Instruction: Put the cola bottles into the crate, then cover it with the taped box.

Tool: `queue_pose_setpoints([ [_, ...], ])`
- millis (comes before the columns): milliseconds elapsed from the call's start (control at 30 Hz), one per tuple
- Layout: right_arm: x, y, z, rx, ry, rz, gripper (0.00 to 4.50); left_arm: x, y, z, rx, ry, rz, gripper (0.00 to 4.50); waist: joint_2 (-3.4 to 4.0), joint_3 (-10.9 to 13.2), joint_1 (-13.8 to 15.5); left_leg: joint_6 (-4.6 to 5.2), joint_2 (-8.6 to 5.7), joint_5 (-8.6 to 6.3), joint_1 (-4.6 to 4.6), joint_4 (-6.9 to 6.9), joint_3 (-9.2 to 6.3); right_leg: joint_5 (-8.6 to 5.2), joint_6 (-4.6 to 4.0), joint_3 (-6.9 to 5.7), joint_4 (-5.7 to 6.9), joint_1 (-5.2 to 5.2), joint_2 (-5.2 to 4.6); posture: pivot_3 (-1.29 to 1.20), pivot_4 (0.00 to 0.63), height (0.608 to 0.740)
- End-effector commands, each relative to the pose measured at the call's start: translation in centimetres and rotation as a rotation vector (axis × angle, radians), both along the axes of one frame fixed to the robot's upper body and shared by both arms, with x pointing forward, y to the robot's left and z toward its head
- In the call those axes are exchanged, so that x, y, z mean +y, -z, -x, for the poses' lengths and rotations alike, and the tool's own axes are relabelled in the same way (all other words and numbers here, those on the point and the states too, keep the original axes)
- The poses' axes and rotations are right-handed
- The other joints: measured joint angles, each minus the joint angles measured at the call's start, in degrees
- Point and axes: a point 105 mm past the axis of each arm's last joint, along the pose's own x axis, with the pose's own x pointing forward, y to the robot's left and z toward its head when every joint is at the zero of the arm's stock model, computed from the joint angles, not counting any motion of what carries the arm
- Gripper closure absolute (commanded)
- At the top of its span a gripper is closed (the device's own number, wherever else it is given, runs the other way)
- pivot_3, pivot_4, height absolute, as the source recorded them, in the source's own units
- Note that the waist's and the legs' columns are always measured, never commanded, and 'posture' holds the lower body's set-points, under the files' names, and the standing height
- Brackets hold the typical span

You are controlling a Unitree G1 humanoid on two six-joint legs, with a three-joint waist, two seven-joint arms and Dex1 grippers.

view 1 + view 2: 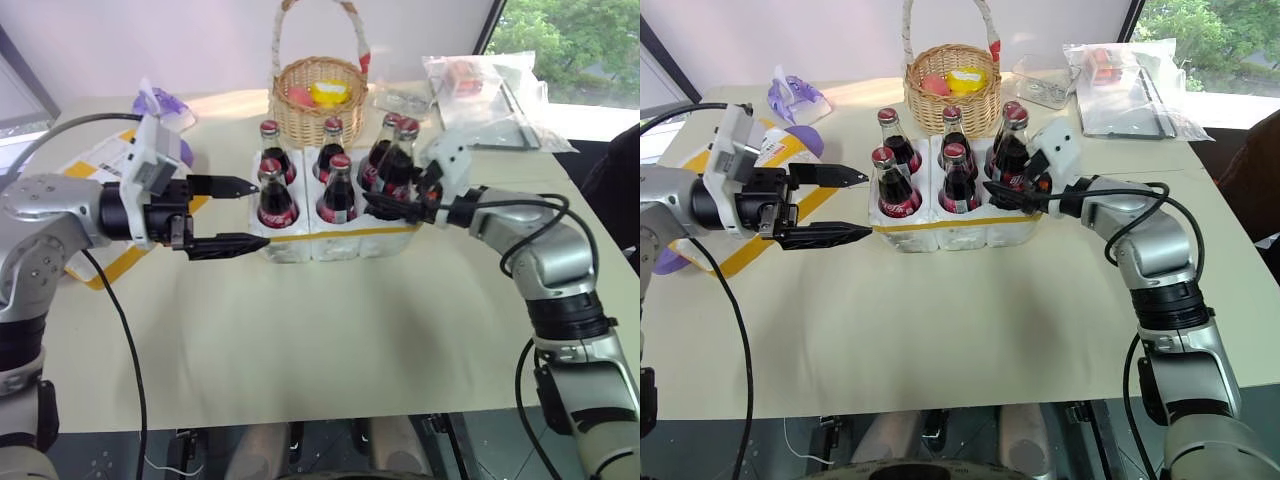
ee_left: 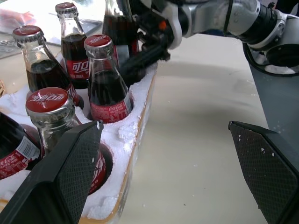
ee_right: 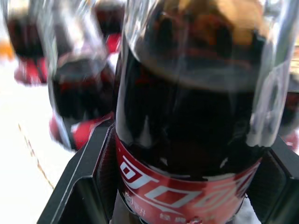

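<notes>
The right claw (image 1: 400, 195) pinches the last bottle (image 3: 187, 116) at the crate's (image 1: 300, 245) near right corner. That bottle is held upright, clear of its far neighbour, and whether its base sits in the well cannot be told. The loading step looks nearly finished. Next the robot should probably press this bottle down and let go. After that the cover step begins.

The left claw (image 1: 235, 215) is spread wide and empty, just left of the crate. The taped box (image 1: 765, 160) lies further left on the tabletop (image 1: 350, 330), partly behind the left arm.

There are six bottles, in two rows of three: five stand in wells and one is in the claw. There is one crate and one taped box. One basket (image 1: 318, 95) sits behind the crate.
</notes>
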Motion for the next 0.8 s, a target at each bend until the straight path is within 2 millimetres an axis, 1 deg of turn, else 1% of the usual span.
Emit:
queue_pose_setpoints([
  [33,0.3,-1.6,0.0,-0.079,-0.023,0.005,1.68,0.2,-0.8,0.2,-0.049,-0.012,-0.003,0.0,-0.01,0.0,0.04,0.0,0.0,0.0,0.0,0.0,0.0,0.0,0.0,0.01,0.0,0.0,0.0,0.0,0.15,0.74],
  [67,0.3,-1.4,-0.1,-0.073,-0.023,0.008,1.68,0.3,-0.7,0.2,-0.049,-0.013,-0.004,0.0,-0.02,-0.01,0.04,0.0,0.0,0.0,0.0,0.0,-0.01,0.0,0.0,0.02,0.0,0.0,0.0,0.0,0.15,0.74],
  [133,0.1,-1.1,-0.1,-0.038,-0.021,-0.007,0.62,0.3,-0.7,0.3,-0.052,-0.017,-0.008,0.0,-0.06,-0.03,0.03,0.0,0.0,0.0,0.0,0.0,-0.01,0.0,0.0,0.02,0.0,0.0,0.0,0.0,0.15,0.74],
  [167,-0.1,-1.1,0.0,-0.021,-0.02,-0.017,0.24,0.4,-0.7,0.3,-0.054,-0.021,-0.011,0.0,-0.07,-0.03,0.03,0.0,0.0,0.0,0.01,0.0,-0.01,0.0,0.0,0.02,0.0,0.01,0.0,0.0,0.15,0.74],
  [200,-0.5,-1.4,0.2,-0.01,-0.022,-0.028,0.02,0.5,-0.7,0.3,-0.056,-0.028,-0.013,0.0,-0.08,-0.04,0.05,-0.01,0.0,0.0,0.01,0.0,-0.01,0.0,0.0,0.03,0.0,0.01,0.0,0.0,0.15,0.74],
  [300,-1.7,-2.5,1.1,0.01,-0.046,-0.043,0.02,1.0,-0.8,0.3,-0.065,-0.062,-0.023,0.0,-0.08,-0.04,0.18,0.0,0.01,0.0,0.01,0.0,-0.02,0.0,-0.01,0.03,0.0,0.01,0.0,0.0,0.15,0.74],
  [467,-4.9,-4.2,4.0,0.046,-0.104,0.012,0.02,3.5,-0.9,0.6,-0.091,-0.192,-0.055,0.0,-0.09,-0.04,0.21,0.03,0.01,-0.02,0.01,-0.05,-0.03,0.0,-0.01,0.03,-0.1,0.02,-0.02,0.0,0.15,0.74],
  [533,-6.3,-5.1,5.1,0.038,-0.107,0.047,0.02,5.1,-1.0,0.7,-0.117,-0.283,-0.08,0.0,-0.08,-0.03,0.13,0.03,0.02,-0.03,0.01,-0.08,-0.02,0.0,-0.01,0.02,-0.16,0.06,-0.02,0.0,0.15,0.74],
  [667,-9.0,-7.7,6.3,0.036,-0.093,0.045,0.02,9.2,-0.7,1.2,-0.192,-0.51,-0.195,0.0,-0.07,-0.03,-0.16,0.04,0.11,-0.04,0.03,-0.11,0.04,0.01,-0.04,0.03,-0.25,0.05,-0.07,0.0,0.15,0.74],
  [733,-9.7,-8.7,7.0,0.02,-0.104,0.06,0.02,11.5,-0.2,1.8,-0.229,-0.633,-0.284,0.0,-0.06,-0.04,-0.07,0.03,0.16,-0.04,0.03,-0.15,0.05,0.03,-0.07,0.03,-0.33,0.05,-0.07,0.0,0.15,0.74],
  [800,-10.0,-9.7,7.6,-0.006,-0.127,0.076,0.02,14.0,0.4,2.4,-0.263,-0.754,-0.399,0.0,-0.06,-0.04,0.0,0.03,0.2,-0.05,0.03,-0.18,0.07,0.06,-0.12,0.03,-0.45,0.09,-0.08,0.0,0.15,0.74],
])
